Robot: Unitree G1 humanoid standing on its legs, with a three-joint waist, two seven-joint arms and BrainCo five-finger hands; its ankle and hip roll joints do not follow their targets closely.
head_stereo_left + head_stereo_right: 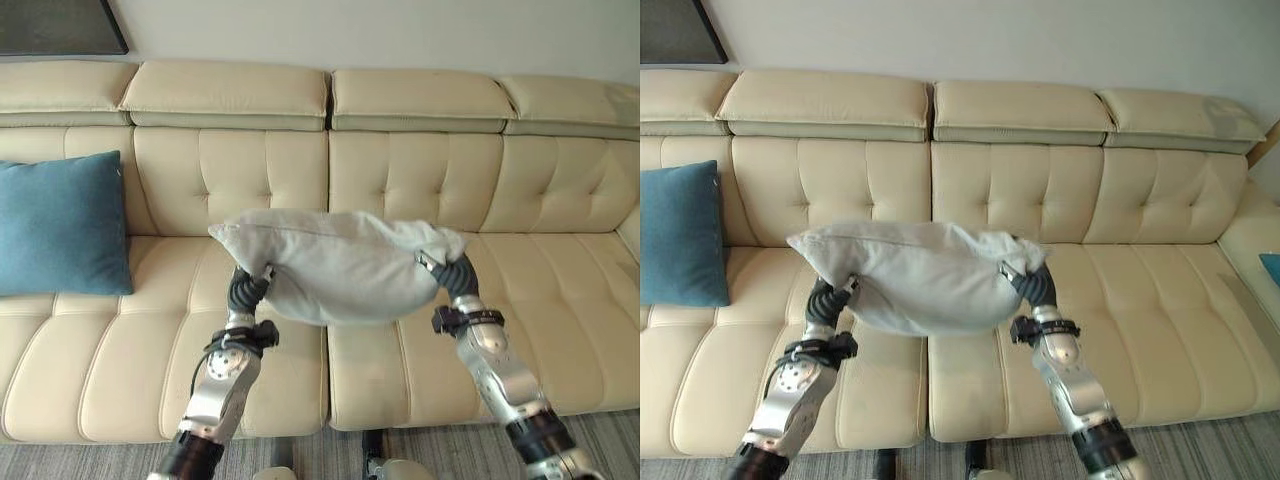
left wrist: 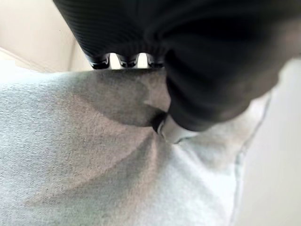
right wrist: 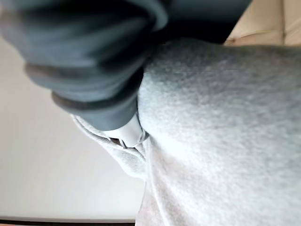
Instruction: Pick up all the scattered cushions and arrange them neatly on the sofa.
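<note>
The soft light-grey fabric cushion [image 1: 335, 268] hangs above the front half of the cream tufted leather sofa [image 1: 420, 180], over the seam between its two middle seats, carried between both hands. To set it well, it seems best to move both arms forward together, keep the cushion level, and stand it against the backrest with a gap from the teal square cushion [image 1: 62, 224] that leans at the sofa's left end. The left hand [image 2: 176, 127] pinches the cushion's left end, thumb dug into the cloth; the right hand [image 3: 129, 134] pinches a fold at its right end. Both forearms rise from below, wrists bent in.
</note>
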